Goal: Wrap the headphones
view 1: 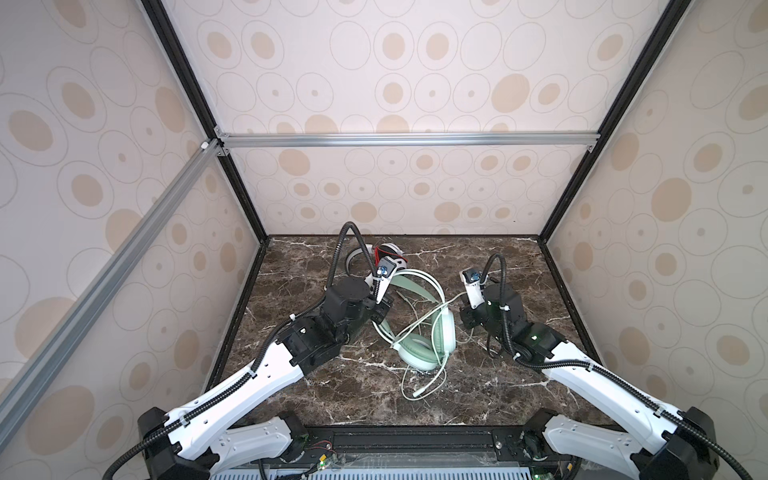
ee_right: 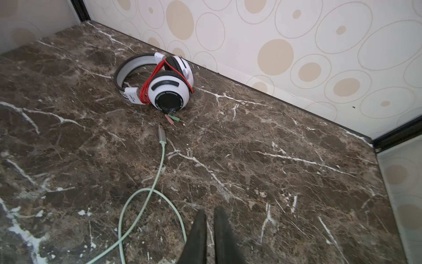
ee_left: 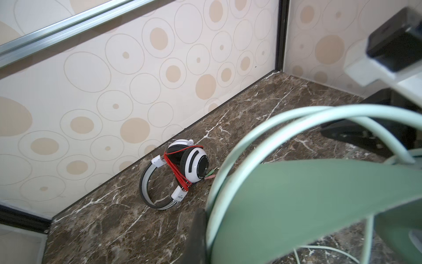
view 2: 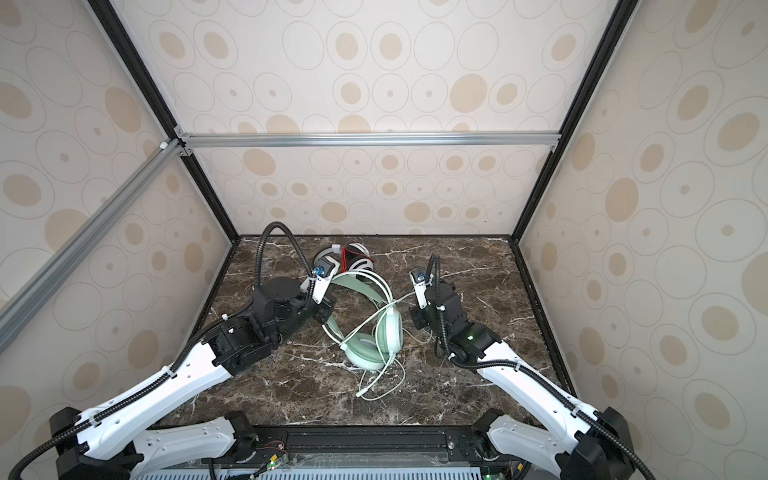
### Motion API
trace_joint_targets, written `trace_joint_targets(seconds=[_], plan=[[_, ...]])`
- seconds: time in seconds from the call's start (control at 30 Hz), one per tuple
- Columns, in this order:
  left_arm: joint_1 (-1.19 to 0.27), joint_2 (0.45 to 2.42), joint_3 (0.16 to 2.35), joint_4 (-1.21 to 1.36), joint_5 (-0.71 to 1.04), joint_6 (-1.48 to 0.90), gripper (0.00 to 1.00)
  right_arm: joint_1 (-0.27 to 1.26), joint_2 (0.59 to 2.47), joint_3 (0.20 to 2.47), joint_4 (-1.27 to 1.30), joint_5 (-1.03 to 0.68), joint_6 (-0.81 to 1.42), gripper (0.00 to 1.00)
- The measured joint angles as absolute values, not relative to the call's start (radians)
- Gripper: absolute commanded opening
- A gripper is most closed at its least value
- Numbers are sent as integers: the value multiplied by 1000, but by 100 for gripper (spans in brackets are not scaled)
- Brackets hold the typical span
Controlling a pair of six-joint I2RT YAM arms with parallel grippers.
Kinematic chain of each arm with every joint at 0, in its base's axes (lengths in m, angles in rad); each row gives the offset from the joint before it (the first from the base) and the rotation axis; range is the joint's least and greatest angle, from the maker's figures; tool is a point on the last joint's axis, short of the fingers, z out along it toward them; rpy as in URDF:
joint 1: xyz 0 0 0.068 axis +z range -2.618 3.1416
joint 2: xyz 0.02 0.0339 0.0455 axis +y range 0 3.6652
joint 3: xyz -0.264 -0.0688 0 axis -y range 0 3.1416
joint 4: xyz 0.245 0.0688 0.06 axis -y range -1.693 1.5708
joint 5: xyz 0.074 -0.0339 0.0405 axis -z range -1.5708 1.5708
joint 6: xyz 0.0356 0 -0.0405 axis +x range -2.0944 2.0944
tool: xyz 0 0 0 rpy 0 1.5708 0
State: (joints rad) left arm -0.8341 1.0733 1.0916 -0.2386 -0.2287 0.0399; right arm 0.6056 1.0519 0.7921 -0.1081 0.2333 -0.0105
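Marble bench (view 1: 478,395) carries the mint headset (view 1: 419,351) mid-bench and the white headset (ee_right: 169,89) by the back wall (view 1: 415,187). Left tool (view 1: 380,316) clenches the mint headband (ee_left: 308,194); right tool (ee_right: 210,212) is nearly closed beside the green cord (ee_right: 163,155); whether it pinches it is unclear. Lettering on the white ear cup (ee_right: 170,100) is too small to read.

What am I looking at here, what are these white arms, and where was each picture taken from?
Two robot arms work on a marble table. Two pictures look down from above; the other two come from cameras on the arms' wrists. The left hand is shut on the headband of the green headphones. The right hand is nearly closed beside their loose green cord; whether it pinches it is unclear. The white headphones, red cord wound around them, lie by the back wall.
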Motion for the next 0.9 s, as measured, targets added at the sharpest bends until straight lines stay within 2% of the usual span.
trace_joint_targets(seconds=[0.47,0.9], plan=[[-830,1113,1369,-293,-75,-118,0,588,1159,660,353,24,108,16],[-815,1175,1399,-264,-84,-259,0,585,1407,579,745,-80,258,20]])
